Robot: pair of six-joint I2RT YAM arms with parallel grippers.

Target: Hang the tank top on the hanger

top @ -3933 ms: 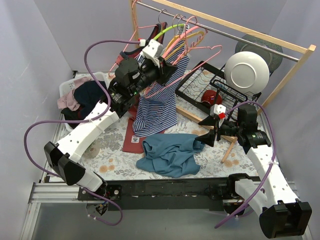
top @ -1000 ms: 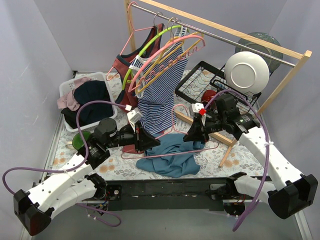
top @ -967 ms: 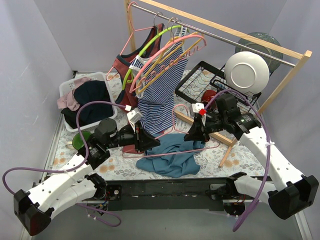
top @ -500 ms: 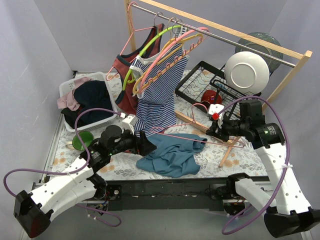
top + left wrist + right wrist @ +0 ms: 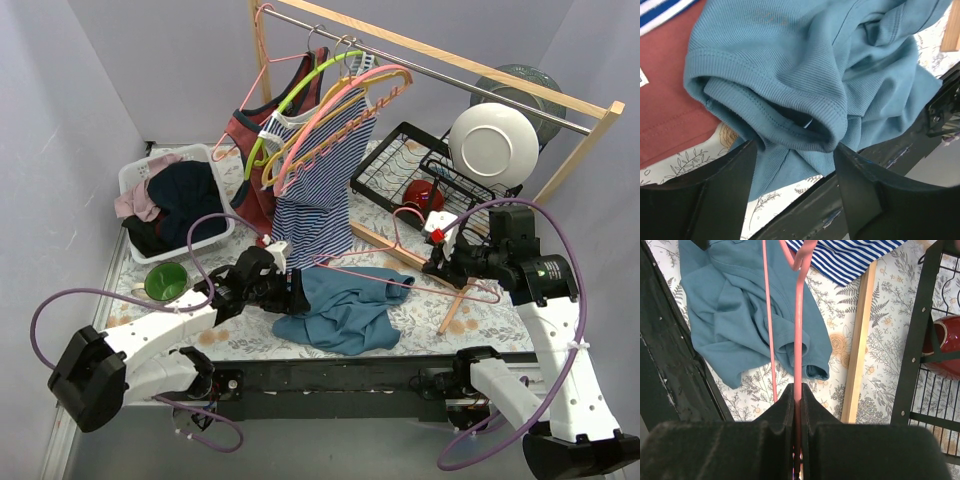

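The teal tank top lies crumpled on the floral cloth at the table's front, also seen as the tank top in the right wrist view. My left gripper is down at its left edge. Its jaws stand open on either side of a rolled hem of the tank top. My right gripper is shut on the thin bar of the pink hanger. It holds the hanger well above the table, right of the tank top, with one end reaching over the fabric.
A navy-and-white striped top and a brick-red top hang on the wooden rail with several coloured hangers. The rail's wooden foot lies near the hanger. A laundry basket, green cup, dish rack and white plate stand around.
My left gripper let go of the hanger, moved down onto the tank top's edge, and opened. My right arm drew the hanger to the right.
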